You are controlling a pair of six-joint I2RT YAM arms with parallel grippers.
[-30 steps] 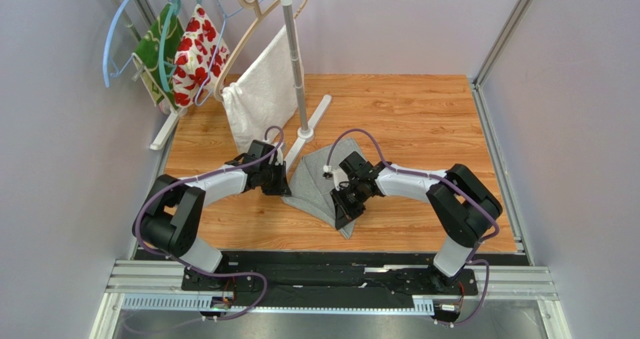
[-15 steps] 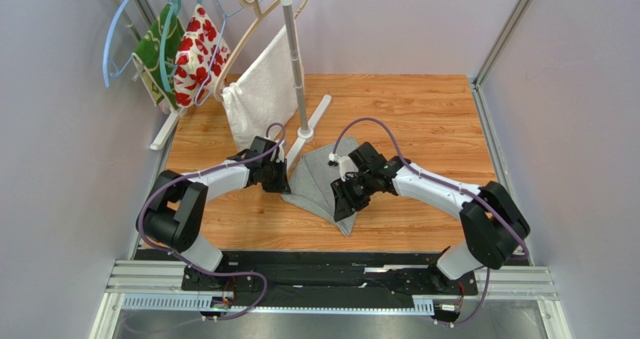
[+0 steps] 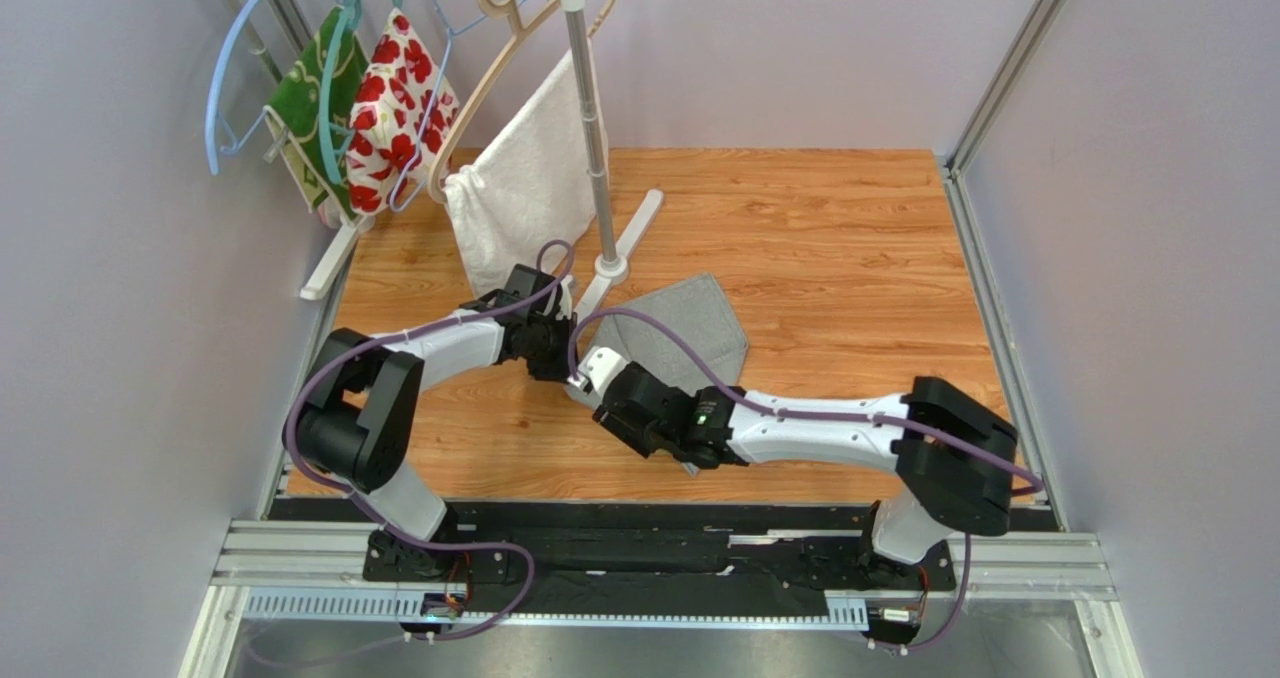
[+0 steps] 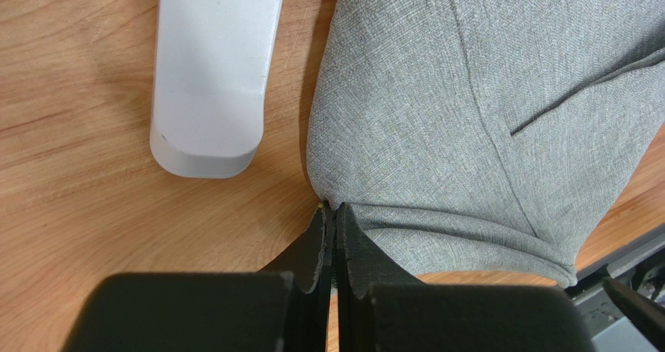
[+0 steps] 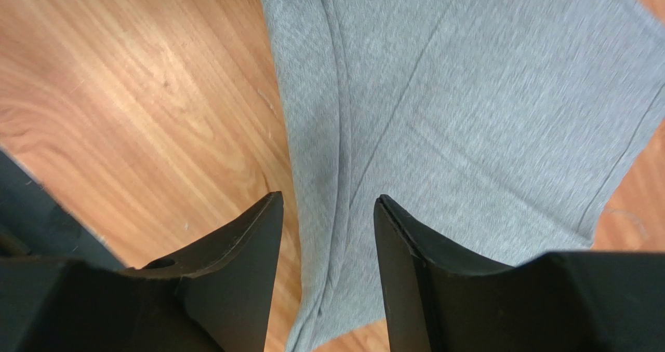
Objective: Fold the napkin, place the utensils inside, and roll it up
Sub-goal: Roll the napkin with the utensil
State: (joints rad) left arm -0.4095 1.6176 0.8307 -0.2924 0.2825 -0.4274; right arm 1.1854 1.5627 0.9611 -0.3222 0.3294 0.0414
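Napkin (image 3: pixel 684 333) of plain grey fabric lies folded on the wooden desk (image 3: pixel 842 243), just in front of the garment rack's white foot (image 4: pixel 211 72). In the top view its far part shows as a flat grey panel, while its near part is hidden under the right arm. Fold lines and a seam run across it in both wrist views.

At the napkin's left corner, the left end effector (image 4: pixel 331 212) has its two black fingers pressed together. The cloth's edge runs right into the fingertips and creases spread out from that spot, so it pinches the corner. That corner sits on the desk beside the rack's foot, apart from it.

From the right side, the right arm reaches across low over the desk. The right end effector (image 5: pixel 328 204) has its fingers spread apart with nothing between them. It hangs above the napkin's doubled edge, where cloth meets bare wood.

On the rack at the far left, a white towel (image 3: pixel 526 183) hangs from the rail beside a red-flowered cloth (image 3: pixel 394 101).
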